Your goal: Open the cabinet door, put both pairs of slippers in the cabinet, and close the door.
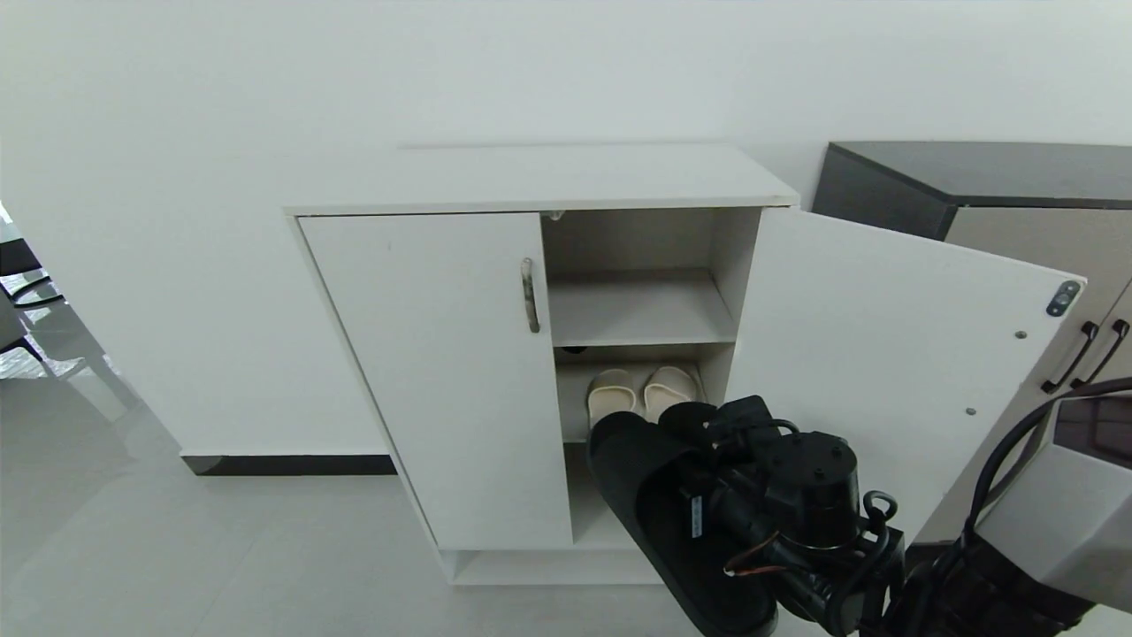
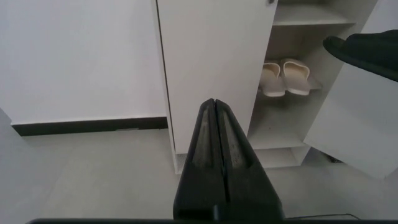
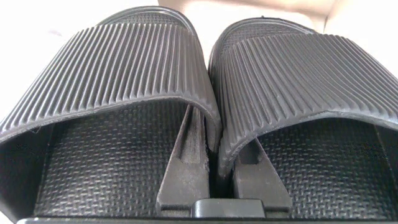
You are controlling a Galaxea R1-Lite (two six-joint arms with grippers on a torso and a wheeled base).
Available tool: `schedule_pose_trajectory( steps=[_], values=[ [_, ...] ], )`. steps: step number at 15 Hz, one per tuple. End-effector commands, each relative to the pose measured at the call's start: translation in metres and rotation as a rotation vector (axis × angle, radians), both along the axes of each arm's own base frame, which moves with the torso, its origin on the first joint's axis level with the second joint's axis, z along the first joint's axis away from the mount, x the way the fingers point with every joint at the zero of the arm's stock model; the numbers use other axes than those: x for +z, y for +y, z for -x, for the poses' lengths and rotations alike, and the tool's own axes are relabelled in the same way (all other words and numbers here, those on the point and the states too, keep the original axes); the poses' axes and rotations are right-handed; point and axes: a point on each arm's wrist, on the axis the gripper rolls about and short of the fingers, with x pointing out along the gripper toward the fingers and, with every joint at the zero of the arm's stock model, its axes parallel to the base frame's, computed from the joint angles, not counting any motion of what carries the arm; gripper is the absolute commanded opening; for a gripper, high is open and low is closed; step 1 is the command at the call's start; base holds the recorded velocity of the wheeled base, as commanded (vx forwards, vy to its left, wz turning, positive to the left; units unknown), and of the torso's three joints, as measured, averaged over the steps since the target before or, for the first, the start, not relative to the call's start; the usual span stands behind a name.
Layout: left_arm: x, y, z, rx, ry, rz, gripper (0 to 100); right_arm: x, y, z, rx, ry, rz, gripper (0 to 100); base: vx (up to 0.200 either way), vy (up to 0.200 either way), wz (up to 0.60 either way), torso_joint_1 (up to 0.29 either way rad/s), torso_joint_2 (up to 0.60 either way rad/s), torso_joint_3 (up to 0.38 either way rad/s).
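Note:
The white cabinet (image 1: 424, 372) stands against the wall with its right door (image 1: 884, 354) swung open and its left door shut. A cream pair of slippers (image 1: 641, 394) (image 2: 284, 78) lies on the middle shelf. My right gripper (image 1: 707, 433) (image 3: 214, 158) is shut on the black pair of slippers (image 1: 654, 495) (image 3: 205, 81), pinching their two inner side walls together. It holds them in front of the open compartment, toes toward the shelves. My left gripper (image 2: 214, 118) is shut and empty, low in front of the closed left door, above the floor.
A grey and dark sideboard (image 1: 1017, 230) stands right of the cabinet, behind the open door. The upper shelf (image 1: 641, 310) and bottom shelf (image 2: 273, 134) are bare. Open floor (image 1: 177, 548) spreads to the left, with chair legs (image 1: 22, 301) at the far left edge.

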Motion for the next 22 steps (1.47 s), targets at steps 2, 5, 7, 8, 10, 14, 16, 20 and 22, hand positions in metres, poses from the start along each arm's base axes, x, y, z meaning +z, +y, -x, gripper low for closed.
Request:
schedule_pose_trajectory(
  steps=[2,5,7,8,10,14,16,20,22],
  values=[
    [0.0,0.0,0.0,0.0,0.002,0.0,0,-0.004,0.0,0.0,0.0,0.007,0.007,0,0.0,0.0,0.0,-0.222,0.46,0.232],
    [0.0,0.0,0.0,0.0,0.001,0.0,0,-0.003,0.003,0.004,0.016,-0.002,0.0,0,0.0,0.0,0.0,-0.228,0.45,0.198],
    [0.0,0.0,0.0,0.0,0.001,0.0,0,-0.003,0.003,0.005,0.021,-0.012,0.0,0,0.0,0.0,0.0,-0.222,0.37,0.193],
    [0.0,0.0,0.0,0.0,0.002,0.0,0,-0.005,0.005,0.006,0.036,-0.047,0.038,0,0.0,0.0,0.0,-0.207,0.35,0.198],
    [0.0,0.0,0.0,0.0,0.001,0.0,0,-0.012,0.005,0.012,0.065,-0.138,0.065,0,0.0,0.0,0.0,-0.093,0.3,0.083],
    [0.0,0.0,0.0,0.0,0.001,-0.006,0,0.009,0.029,-0.001,-0.07,-0.137,0.137,0,0.0,0.0,0.0,-0.012,0.06,0.021],
    [0.0,0.0,0.0,0.0,0.001,-0.006,0,0.044,0.04,0.005,-0.074,-0.013,0.101,0,0.0,0.0,0.0,0.0,0.0,0.0],
    [0.0,0.0,0.0,0.0,0.001,-0.006,0,0.095,0.063,-0.003,-0.355,0.135,-0.009,0,0.0,0.05,0.0,0.001,0.0,0.002],
    [0.0,0.0,0.0,-0.002,0.001,-0.006,0,0.1,0.064,-0.009,-0.388,0.099,0.006,0,0.0,0.2,0.0,-0.007,0.0,0.007]
  ],
)
